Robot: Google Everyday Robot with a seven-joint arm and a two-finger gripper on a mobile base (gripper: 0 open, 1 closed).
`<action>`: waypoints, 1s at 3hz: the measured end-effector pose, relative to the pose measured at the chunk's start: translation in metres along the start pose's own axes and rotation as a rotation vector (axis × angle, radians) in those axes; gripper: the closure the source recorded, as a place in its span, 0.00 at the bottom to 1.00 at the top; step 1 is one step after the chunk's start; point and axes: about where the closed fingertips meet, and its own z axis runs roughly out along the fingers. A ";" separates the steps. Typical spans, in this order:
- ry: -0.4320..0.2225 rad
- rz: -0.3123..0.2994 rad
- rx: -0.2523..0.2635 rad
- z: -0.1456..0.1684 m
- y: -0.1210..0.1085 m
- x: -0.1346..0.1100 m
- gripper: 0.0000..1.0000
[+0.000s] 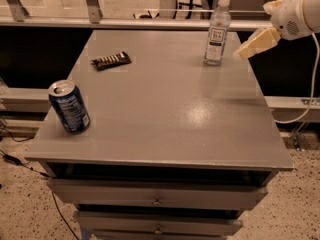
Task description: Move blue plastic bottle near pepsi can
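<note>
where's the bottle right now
In the camera view the bottle stands upright near the far right edge of the table, with the gripper just to its right; the can sits at the near left.

The pincer (249, 46) hangs over the far right edge of the worktop (175, 119). Just left of it, not touching, stands the bottle (217, 32). Farther left lies a snack bar (111, 60). The pepsi can (69, 107) stands well apart, far left near the front edge.

Print on the bottle (216, 31) and can (69, 107) is unreadable; tool (243, 51) hovers beside bottle.
</note>
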 end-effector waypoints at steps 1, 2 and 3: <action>-0.084 0.070 -0.001 0.023 -0.020 -0.002 0.00; -0.171 0.127 -0.009 0.043 -0.032 -0.010 0.00; -0.278 0.190 -0.018 0.065 -0.045 -0.022 0.00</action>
